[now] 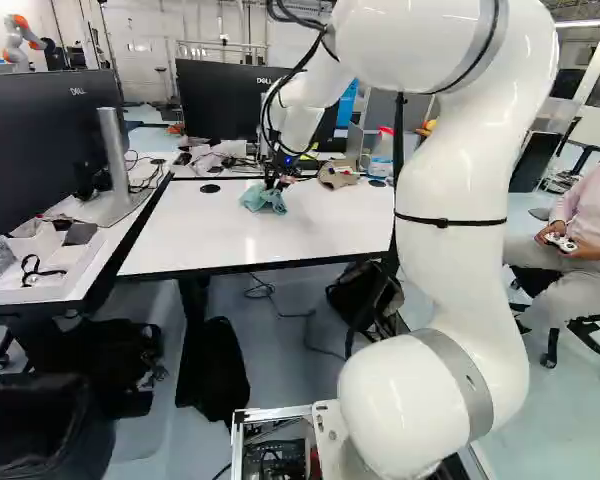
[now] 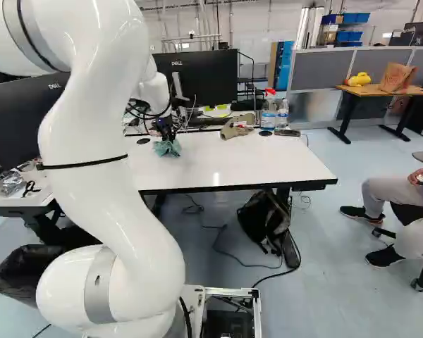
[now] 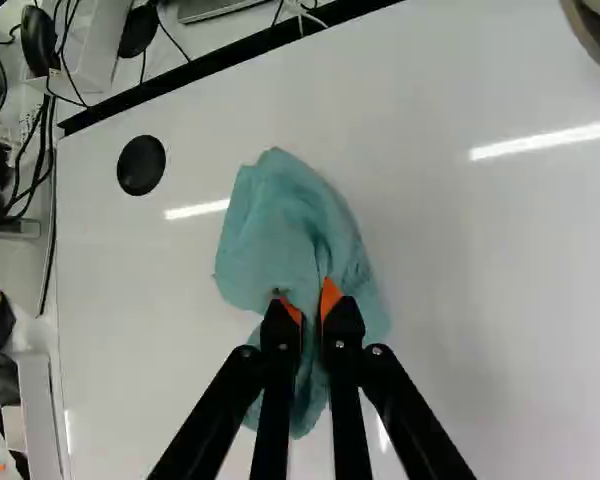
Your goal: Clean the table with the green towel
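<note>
- The white table (image 2: pixel 233 165) is the surface to wipe; smooth and shiny, so cloth should slide over it easily, with slight drag where bunched.
- The white arm (image 1: pixel 460 275) reaches over the table to the towel, and hides part of the surroundings in both base views.
- Two dark screens bound the work: the back screen (image 2: pixel 203 76) beyond the far edge, the side screen (image 1: pixel 45 150) on the desk at the left of the left base view. Wide strokes that way could bring the arm near them.
- The green towel (image 3: pixel 285 220) lies crumpled on the far part of the table, below the gripper. It should be light, limp and hard to damage; it will probably fold and trail rather than push flat. A thick fold near its middle looks the best hold, with the loose part left spread to wipe.
- The gripper (image 3: pixel 312 302) has its fingers pinched on a fold of towel, the orange pads close together. Pressing too hard could scrape the tips on the top.
- A brown crumpled thing (image 2: pixel 237 127) sits near the far edge, in the way of wiping there.
- The spray bottle (image 2: pixel 269 113) stands beyond it; a knock might tip it.
- A round black cover (image 3: pixel 141 165) lies beside the towel; cloth might snag on its rim.
</note>
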